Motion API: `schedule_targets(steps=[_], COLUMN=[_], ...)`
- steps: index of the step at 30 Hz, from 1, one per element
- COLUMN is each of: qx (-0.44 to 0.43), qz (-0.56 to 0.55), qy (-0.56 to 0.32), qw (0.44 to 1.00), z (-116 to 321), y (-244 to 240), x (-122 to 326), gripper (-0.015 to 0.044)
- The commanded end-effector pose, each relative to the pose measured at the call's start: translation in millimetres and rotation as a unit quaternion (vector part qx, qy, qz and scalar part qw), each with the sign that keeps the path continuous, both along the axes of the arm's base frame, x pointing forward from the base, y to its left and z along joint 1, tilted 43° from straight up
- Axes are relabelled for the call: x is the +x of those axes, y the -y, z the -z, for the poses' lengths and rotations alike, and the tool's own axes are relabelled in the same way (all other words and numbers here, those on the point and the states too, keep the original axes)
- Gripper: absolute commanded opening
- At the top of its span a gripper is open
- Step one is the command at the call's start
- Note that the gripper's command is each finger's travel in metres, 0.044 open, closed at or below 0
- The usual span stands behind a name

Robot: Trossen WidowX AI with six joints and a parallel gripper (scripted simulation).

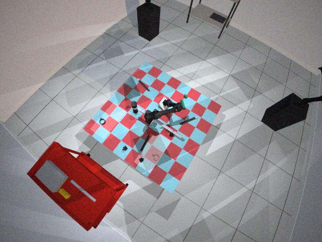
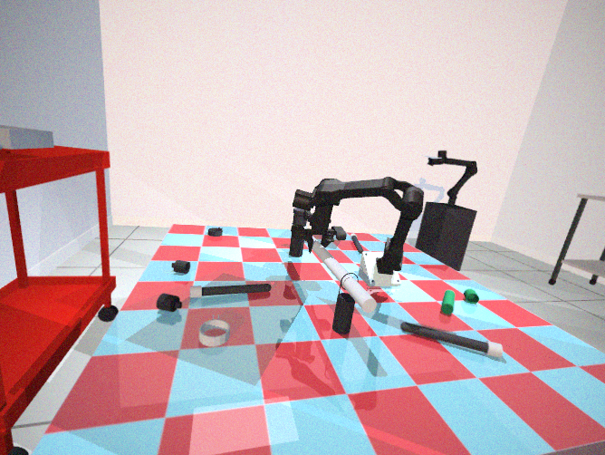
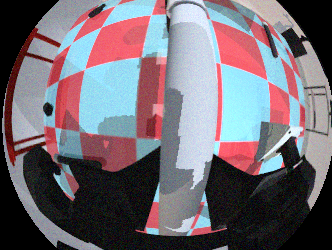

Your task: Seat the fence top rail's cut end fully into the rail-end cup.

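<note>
The white rail (image 1: 170, 129) (image 2: 342, 274) (image 3: 190, 100) slopes above the mat. It passes through the thin loop on the short black post (image 1: 171, 134) (image 2: 343, 315), its near end sticking out beyond. My gripper (image 1: 148, 121) (image 2: 318, 240) (image 3: 182, 150) is shut on the rail near its far part, a finger on each side in the wrist view. The rail's far end reaches toward the big black post (image 1: 134, 107) (image 2: 296, 239), which stands upright. The rail-end cup and brace band are too small and partly hidden; I cannot tell whether the end is inside the cup.
Black rods with white ends (image 1: 144, 142) (image 2: 447, 337) lie on the checkered mat. A white band (image 2: 214, 339), black caps (image 2: 168, 302) (image 2: 181, 266), a dark ring (image 2: 215, 231) and green pieces (image 2: 447, 302) (image 2: 471, 295) lie around. A red trolley (image 1: 86, 179) stands beside the mat.
</note>
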State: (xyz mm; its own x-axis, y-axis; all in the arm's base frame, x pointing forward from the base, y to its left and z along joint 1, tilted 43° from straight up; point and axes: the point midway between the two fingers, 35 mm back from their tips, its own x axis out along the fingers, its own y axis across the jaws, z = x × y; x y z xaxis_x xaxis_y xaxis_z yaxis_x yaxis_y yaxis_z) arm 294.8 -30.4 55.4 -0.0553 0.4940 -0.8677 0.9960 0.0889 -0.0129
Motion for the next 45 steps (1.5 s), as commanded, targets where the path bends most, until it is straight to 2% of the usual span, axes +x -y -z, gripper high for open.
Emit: schedule_targets(steps=[1, 45], qx=[0.000, -0.004], qz=[0.000, -0.001], qy=[0.000, 0.002], qw=[1.000, 1.000], z=[0.0, 1.0], y=[0.2, 7.2], x=[0.0, 3.5], gripper=[0.0000, 0.0000])
